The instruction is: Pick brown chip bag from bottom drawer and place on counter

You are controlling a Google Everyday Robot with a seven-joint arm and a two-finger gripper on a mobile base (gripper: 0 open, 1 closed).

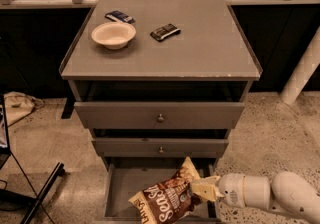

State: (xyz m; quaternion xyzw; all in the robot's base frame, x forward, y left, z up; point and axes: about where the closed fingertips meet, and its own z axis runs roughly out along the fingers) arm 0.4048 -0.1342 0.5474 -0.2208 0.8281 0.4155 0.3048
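The brown chip bag point(167, 198) is dark brown with cream ends and white lettering. It hangs tilted over the open bottom drawer point(122, 190), lifted off the drawer floor. My gripper point(201, 189) comes in from the right on a white arm and is shut on the bag's upper right edge. The counter point(160, 53) is the grey top of the cabinet, above and behind the bag.
On the counter stand a cream bowl point(113, 34), a small dark blue bar point(120, 16) and a dark wrapped bar point(165, 32). Two upper drawers with round knobs point(160, 117) stick out slightly. A black stand leg point(42, 193) lies at the left. A white post point(302, 70) is at right.
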